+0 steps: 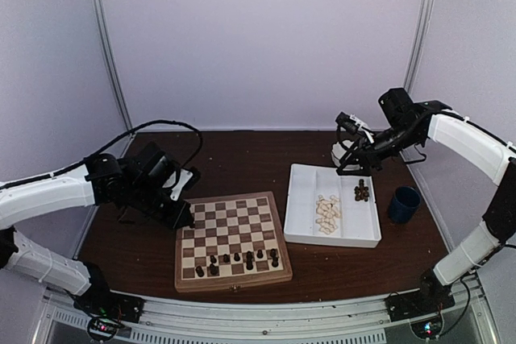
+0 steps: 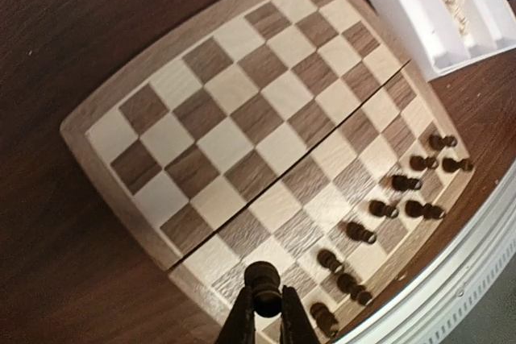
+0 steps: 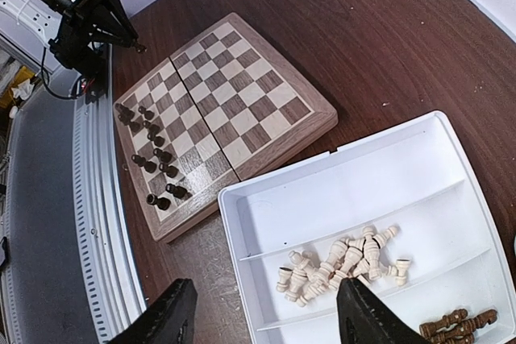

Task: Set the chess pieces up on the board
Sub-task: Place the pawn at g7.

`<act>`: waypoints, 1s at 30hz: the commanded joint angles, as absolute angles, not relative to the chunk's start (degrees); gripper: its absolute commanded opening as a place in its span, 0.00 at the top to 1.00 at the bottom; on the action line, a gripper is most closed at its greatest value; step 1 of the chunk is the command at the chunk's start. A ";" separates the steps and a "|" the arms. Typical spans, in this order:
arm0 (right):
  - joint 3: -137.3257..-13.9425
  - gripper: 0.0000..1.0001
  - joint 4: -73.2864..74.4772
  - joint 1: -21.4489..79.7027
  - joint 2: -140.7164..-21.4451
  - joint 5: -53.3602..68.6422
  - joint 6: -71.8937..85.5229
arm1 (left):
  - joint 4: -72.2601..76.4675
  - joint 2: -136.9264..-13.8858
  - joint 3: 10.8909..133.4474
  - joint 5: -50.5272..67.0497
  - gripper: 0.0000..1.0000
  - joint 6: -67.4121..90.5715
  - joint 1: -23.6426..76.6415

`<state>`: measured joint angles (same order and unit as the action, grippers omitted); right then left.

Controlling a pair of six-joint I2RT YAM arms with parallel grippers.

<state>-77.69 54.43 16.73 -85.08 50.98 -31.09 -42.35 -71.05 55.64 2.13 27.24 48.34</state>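
Note:
The checkered wooden board (image 1: 234,211) lies at the front centre. Several dark brown pieces (image 1: 238,261) stand along its near edge, also seen in the left wrist view (image 2: 395,207) and the right wrist view (image 3: 149,151). My left gripper (image 1: 187,219) is over the board's left side and is shut on a dark brown piece (image 2: 264,288), held above the squares (image 2: 242,110). My right gripper (image 1: 355,163) is open and empty, high over the white tray (image 3: 347,191). Cream pieces (image 3: 347,259) and a few dark pieces (image 3: 459,326) lie in the tray.
The white divided tray (image 1: 332,241) sits right of the board, with cream pieces (image 1: 327,213) in its middle section and dark ones (image 1: 361,191) in the right section. A dark blue cup (image 1: 403,203) stands right of the tray. The metal table rail runs along the near edge.

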 commanded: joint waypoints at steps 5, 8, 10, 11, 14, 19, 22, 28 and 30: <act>-77.61 0.36 53.59 16.70 -85.16 50.22 -31.02 | -47.81 -64.45 48.78 -2.13 0.94 26.37 53.02; -77.61 0.36 53.60 16.71 -85.34 50.02 -31.03 | -46.11 -65.64 47.93 -2.38 0.94 24.93 54.88; -77.48 0.36 53.70 16.74 -85.26 49.92 -31.11 | -44.69 -66.99 47.94 -2.41 0.94 24.24 55.64; -77.47 0.36 53.79 16.69 -85.21 49.85 -31.11 | -43.99 -67.55 47.86 -2.33 0.94 23.95 55.87; -77.39 0.36 53.85 16.70 -85.00 49.42 -31.21 | -41.91 -69.07 47.31 -1.87 0.94 23.43 56.43; -77.09 0.36 53.92 16.70 -84.82 49.09 -31.55 | -38.70 -71.74 46.34 -0.02 0.94 23.05 56.62; -77.11 0.36 53.92 16.67 -84.89 49.07 -31.64 | -37.51 -73.63 46.38 0.92 0.94 22.81 57.23; -77.26 0.36 54.11 16.68 -85.03 49.04 -31.79 | -35.78 -76.71 46.15 2.83 0.94 22.54 57.48; -77.13 0.36 54.16 16.72 -84.86 49.04 -31.90 | -35.83 -77.65 46.09 3.04 0.94 22.35 57.46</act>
<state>-77.67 54.33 16.73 -85.19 49.52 -31.35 -38.54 -76.05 46.78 1.52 23.64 57.12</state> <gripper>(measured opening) 0.637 0.076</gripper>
